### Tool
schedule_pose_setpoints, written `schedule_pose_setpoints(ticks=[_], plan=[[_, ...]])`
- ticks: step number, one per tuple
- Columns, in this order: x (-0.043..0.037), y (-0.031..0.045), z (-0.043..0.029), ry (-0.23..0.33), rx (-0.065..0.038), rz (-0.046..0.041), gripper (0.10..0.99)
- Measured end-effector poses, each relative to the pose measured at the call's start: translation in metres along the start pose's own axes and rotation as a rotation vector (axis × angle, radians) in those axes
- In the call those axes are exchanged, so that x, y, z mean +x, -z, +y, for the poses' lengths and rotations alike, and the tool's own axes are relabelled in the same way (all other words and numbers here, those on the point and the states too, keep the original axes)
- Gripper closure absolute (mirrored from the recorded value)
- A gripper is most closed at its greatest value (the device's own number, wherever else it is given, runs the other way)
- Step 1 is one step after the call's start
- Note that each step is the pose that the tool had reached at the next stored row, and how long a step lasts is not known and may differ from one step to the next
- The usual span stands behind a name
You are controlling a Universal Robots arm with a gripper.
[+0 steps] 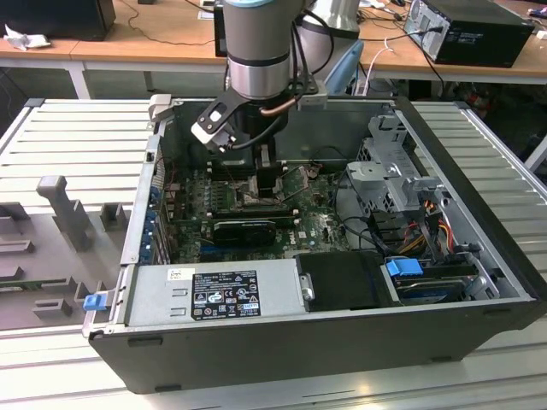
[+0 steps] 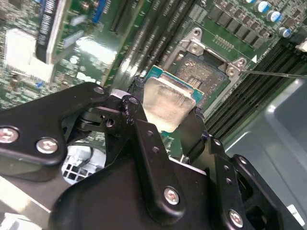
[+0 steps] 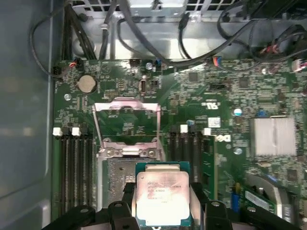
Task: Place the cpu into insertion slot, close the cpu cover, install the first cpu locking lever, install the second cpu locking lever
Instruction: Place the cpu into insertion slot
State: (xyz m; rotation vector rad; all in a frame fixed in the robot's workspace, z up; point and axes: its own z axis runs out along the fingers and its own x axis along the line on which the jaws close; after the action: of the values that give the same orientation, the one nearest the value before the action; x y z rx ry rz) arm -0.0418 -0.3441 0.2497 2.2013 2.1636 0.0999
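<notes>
Cpu (image 3: 162, 191) is clamped by its two opposite edges between the fingers of the gripper (image 2: 165, 108), pale face up. We see it hanging above the green board (image 3: 225, 100) inside the open computer case (image 1: 479, 171). It is not yet seated. In both wrist views it overlaps one edge of the insertion slot (image 3: 117, 177) and does not sit squarely over it. The cover (image 3: 127, 106) stands swung up and back from the slot, so the slot's contact field lies bare. A thin metal rod (image 2: 273, 73), which we take for a locking lever, lies out to one side of the slot.

We judge alignment to be the main risk. If the cpu comes down while offset like this, one edge would land on the slot's metal frame. It would then sit tilted or scrape across the bare contacts and bend them. A wrong rotation would do the same harm, and we cannot read the corner marks well enough to check that.

The grip is a second worry. The fingers hold only thin edges, so a small knock could let the cpu slip or tilt.

Space is tight too. The memory slots (image 3: 72, 167) run just beside the slot and the raised cover stands near. A finger could catch on either of them, jolt the cpu or push the cover down too early.
</notes>
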Motion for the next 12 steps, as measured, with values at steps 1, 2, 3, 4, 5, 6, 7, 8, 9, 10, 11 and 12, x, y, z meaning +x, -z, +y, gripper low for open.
schedule_pose_setpoints(ticks=[1, 2, 3, 4, 5, 6, 7, 8, 9, 10, 11, 12], plan=[[0.0066, -0.0039, -0.0005, 0.000, 0.000, 0.0000, 0.553], [0.0095, -0.0058, -0.0008, 0.000, 0.000, 0.0000, 0.553], [0.0121, -0.0078, -0.0012, 0.000, 0.000, 0.0002, 0.553], [0.0168, -0.0114, -0.0021, 0.000, 0.000, 0.0000, 0.553], [0.0190, -0.0138, -0.0029, 0.001, 0.000, 0.0002, 0.553], [0.0196, -0.0157, -0.0044, 0.001, 0.000, 0.0004, 0.553], [0.0197, -0.0172, -0.0062, 0.002, 0.000, 0.0003, 0.553], [0.0198, -0.0191, -0.0084, 0.003, 0.000, 0.0003, 0.553], [0.0199, -0.0215, -0.0104, 0.004, 0.000, 0.0003, 0.553], [0.0201, -0.0236, -0.0107, 0.004, 0.000, 0.0004, 0.553], [0.0201, -0.0255, -0.0108, 0.004, 0.000, 0.0004, 0.553], [0.0201, -0.0282, -0.0108, 0.004, 0.000, 0.0004, 0.553]])
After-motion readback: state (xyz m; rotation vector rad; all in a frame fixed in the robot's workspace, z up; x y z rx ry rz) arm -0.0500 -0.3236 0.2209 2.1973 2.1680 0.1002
